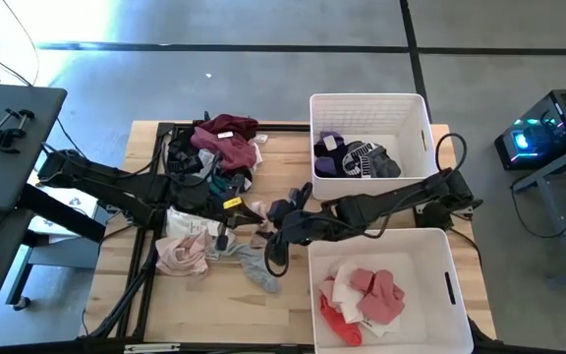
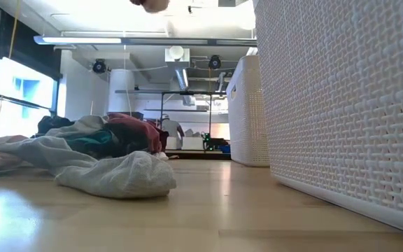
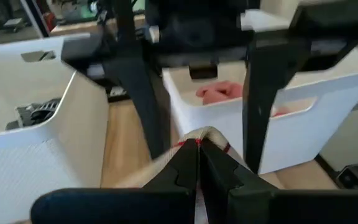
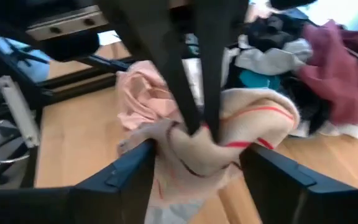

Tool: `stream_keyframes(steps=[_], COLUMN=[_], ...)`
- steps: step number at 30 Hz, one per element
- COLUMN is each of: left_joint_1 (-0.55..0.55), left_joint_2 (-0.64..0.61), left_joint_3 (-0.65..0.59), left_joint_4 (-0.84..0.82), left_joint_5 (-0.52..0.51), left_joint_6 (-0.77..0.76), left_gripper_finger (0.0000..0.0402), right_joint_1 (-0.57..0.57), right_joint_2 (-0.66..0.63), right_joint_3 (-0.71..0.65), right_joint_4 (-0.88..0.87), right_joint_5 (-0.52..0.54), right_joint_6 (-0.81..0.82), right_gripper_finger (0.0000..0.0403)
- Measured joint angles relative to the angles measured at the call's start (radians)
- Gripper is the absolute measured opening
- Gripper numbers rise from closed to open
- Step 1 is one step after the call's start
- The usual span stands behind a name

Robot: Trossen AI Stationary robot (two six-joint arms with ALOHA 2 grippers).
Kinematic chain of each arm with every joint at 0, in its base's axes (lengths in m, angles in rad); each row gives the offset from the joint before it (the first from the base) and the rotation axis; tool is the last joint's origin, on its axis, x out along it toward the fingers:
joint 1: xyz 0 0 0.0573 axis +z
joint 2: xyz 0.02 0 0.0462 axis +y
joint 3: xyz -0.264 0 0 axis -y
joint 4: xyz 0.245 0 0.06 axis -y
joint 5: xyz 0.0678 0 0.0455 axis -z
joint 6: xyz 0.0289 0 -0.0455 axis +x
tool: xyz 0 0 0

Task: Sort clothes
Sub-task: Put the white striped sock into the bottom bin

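A beige garment with red stripes (image 4: 260,121) hangs above the table, pinched by my left gripper (image 3: 197,146), which is shut on its upper fold. My right gripper (image 4: 197,155) is open, one finger on each side of that garment without closing on it. In the high view both grippers meet at the table's middle, left gripper (image 1: 259,218) against right gripper (image 1: 279,232). The clothes pile (image 1: 219,152) of maroon, black and teal pieces lies behind them. A pink garment (image 1: 181,256) and a grey one (image 1: 255,267) lie in front.
Two white bins stand on the right: the far bin (image 1: 416,113) holds purple, black and grey clothes, the near bin (image 1: 440,258) holds pink, red and white ones. In the low view the grey garment (image 2: 117,175) lies left of the near bin wall (image 2: 341,105).
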Motion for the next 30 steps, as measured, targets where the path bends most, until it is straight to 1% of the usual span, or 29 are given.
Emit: stream_keyframes(steps=[3,8,9,10,14,17,21,26,30], left_joint_1=[0.000,0.000,0.000,0.000,0.000,0.000,0.000,0.000,0.000], left_joint_2=[0.000,0.000,0.000,0.000,0.000,0.000,0.000,0.000,0.000], left_joint_3=[0.000,0.000,0.000,0.000,0.000,0.000,-0.001,-0.001,-0.001], left_joint_4=[0.020,0.021,0.021,0.021,0.011,-0.010,-0.050,-0.094,-0.125], left_joint_5=[0.025,0.014,0.008,0.004,-0.005,-0.009,-0.012,-0.016,-0.020], left_joint_6=[0.000,0.000,0.000,0.004,0.005,-0.002,-0.013,-0.048,-0.047], left_gripper_finger=[0.0000,0.0004,0.0008,0.0014,0.0048,0.0075,0.0102,0.0117,0.0117], right_joint_1=[0.000,0.000,0.001,0.005,0.038,0.085,0.175,0.305,0.406], right_joint_2=[0.007,0.011,0.011,0.007,-0.027,-0.080,-0.158,-0.237,-0.246], right_joint_3=[0.000,0.000,0.000,0.000,0.000,0.000,0.000,0.001,0.002], right_joint_4=[0.000,-0.005,-0.007,-0.012,-0.083,-0.144,-0.182,-0.198,-0.276], right_joint_5=[-0.004,-0.004,-0.003,-0.003,-0.003,-0.011,-0.079,-0.160,-0.156], right_joint_6=[0.009,0.076,0.092,0.102,0.205,0.282,0.402,0.636,0.818], right_gripper_finger=[0.0166,0.0044,0.0023,0.0013,0.0022,0.0010,0.0007,0.0005,0.0003])
